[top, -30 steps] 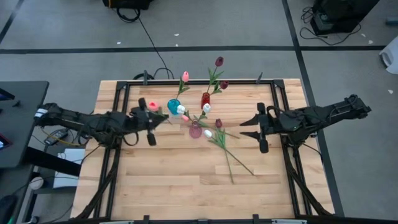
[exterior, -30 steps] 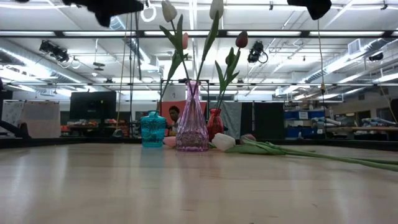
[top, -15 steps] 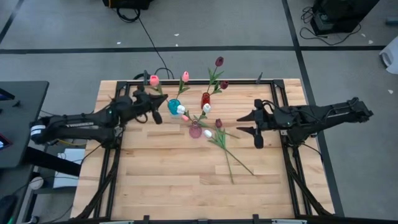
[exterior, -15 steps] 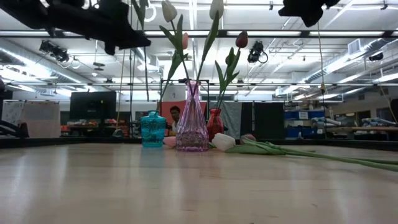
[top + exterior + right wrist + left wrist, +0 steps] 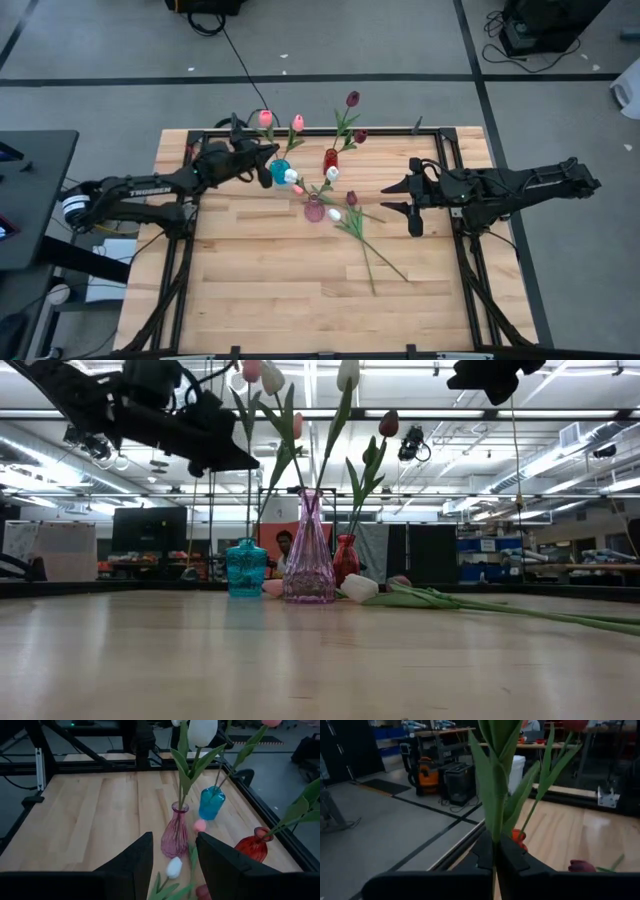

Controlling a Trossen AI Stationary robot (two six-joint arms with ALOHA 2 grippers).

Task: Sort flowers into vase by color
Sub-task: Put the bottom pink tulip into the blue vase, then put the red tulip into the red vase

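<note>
Wooden table (image 5: pixel 250 290), three small vases near its far edge. Left gripper (image 5: pixel 262 158) above the blue vase (image 5: pixel 279 171), fingers clamped on a pink tulip (image 5: pixel 266 118) stem; head cut off in its wrist view. Right gripper (image 5: pixel 399 198) partly open, empty, beside loose flowers (image 5: pixel 365 240) lying below it.
</note>
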